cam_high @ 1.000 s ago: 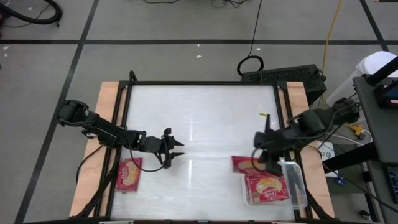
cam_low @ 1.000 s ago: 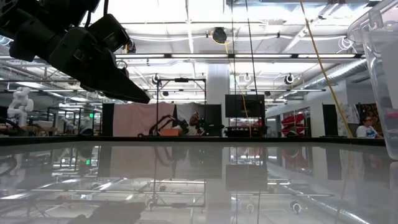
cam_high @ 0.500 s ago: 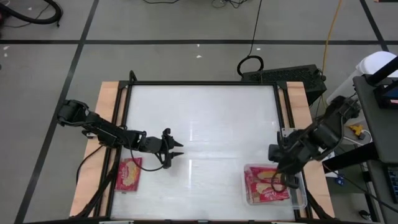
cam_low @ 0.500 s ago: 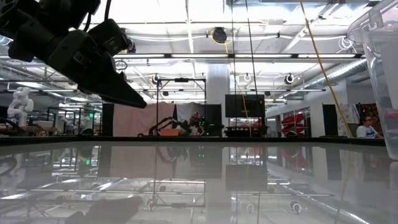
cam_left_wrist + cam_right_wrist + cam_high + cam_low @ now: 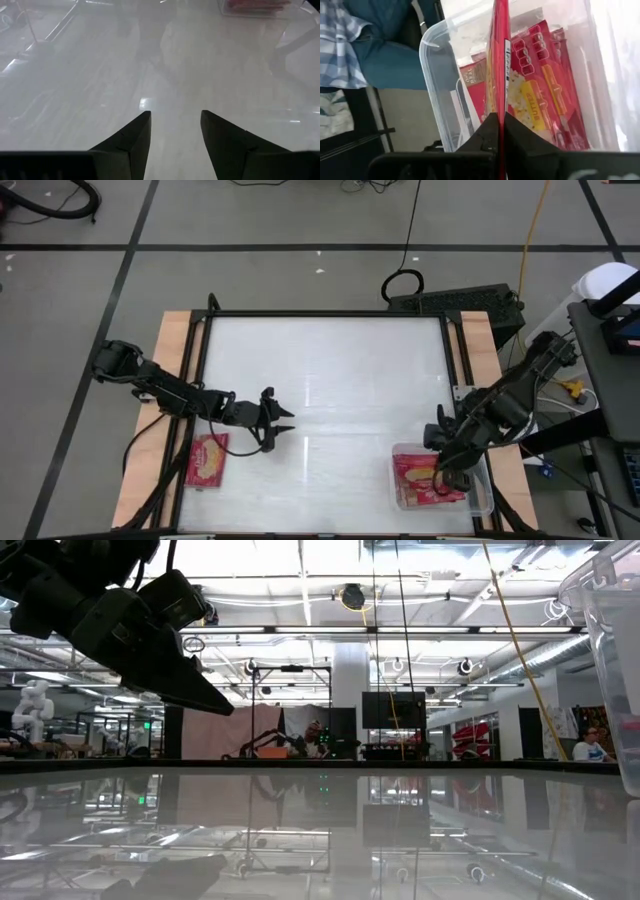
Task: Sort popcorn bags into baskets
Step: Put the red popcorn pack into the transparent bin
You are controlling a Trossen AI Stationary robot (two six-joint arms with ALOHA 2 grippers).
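R gripper [image 5: 500, 131] is clamped tight on a popcorn bag [image 5: 499, 60], held edge-on over the clear bin [image 5: 483, 470] at the table's near R corner. Bin already has packets lying flat inside [image 5: 547, 95]. L gripper [image 5: 281, 423] hangs above the table towards the near L side, jaws part-open, nothing in them. One more popcorn bag [image 5: 207, 463] lies flat at the near L edge, just beside the L arm.

Risk, as judged: held bag is upright, so on release it could catch the bin's rim or stand on edge vs lying flat; dropped too near the wall it may tip out.

Vs earlier frame: R arm has carried the bag from the table beside the bin to over it; L gripper has barely moved, jaws a touch narrower.
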